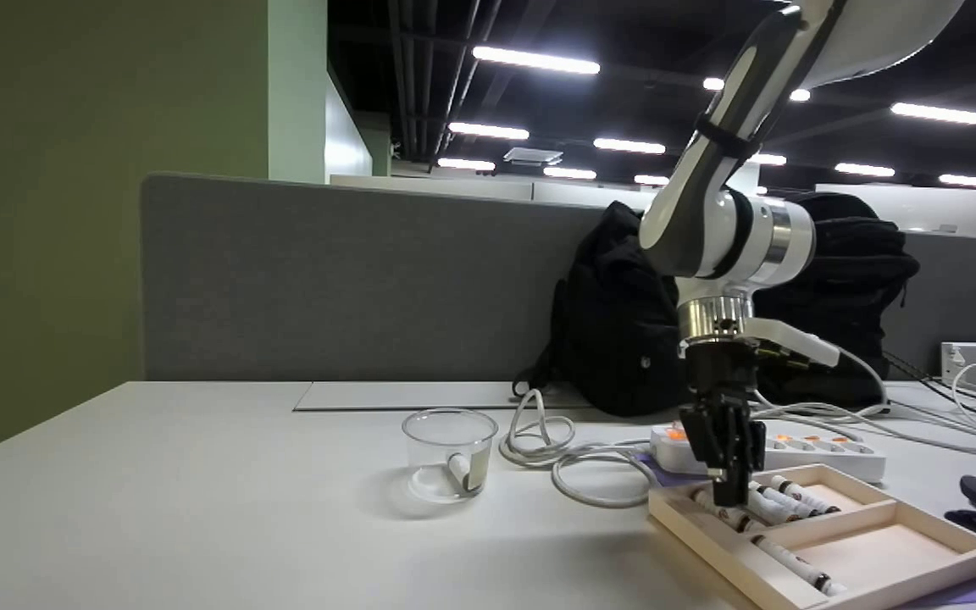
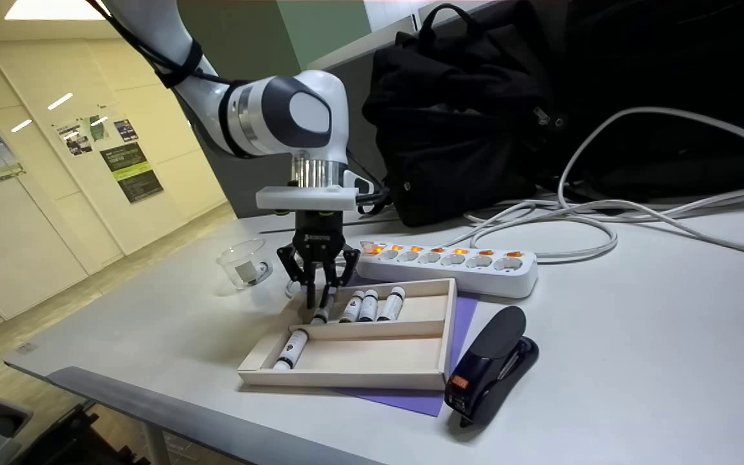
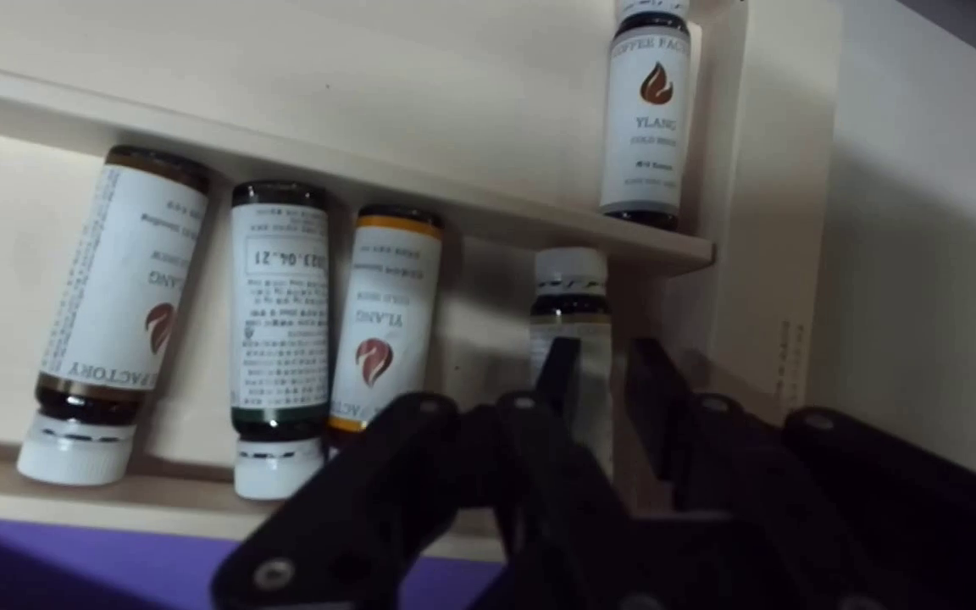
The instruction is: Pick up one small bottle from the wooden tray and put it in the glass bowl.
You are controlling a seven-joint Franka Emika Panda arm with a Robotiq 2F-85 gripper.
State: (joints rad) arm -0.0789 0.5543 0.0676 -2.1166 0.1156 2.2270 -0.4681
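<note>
The wooden tray (image 1: 691, 542) (image 2: 346, 380) lies on the table with several small bottles in its back compartment and one small bottle (image 2: 291, 349) (image 3: 647, 127) in the front one. My gripper (image 1: 729, 496) (image 2: 319, 302) points down over the back compartment at its end nearer the bowl. Its fingers (image 3: 602, 364) are partly open, with a gap between them. A small bottle (image 3: 571, 313) lies below; the left finger overlaps it in the wrist view, and the lower part is hidden. The glass bowl (image 1: 451, 419) (image 2: 243, 245) stands apart from the tray with a small bottle (image 1: 461, 470) inside.
A white power strip (image 1: 827, 457) (image 2: 449, 268) stands right behind the tray. A coiled white cable (image 1: 602, 500) lies between bowl and tray. A black stapler (image 2: 495, 365) lies beside the tray, which rests on a purple sheet (image 2: 411, 400). Black backpacks (image 1: 623, 322) stand behind.
</note>
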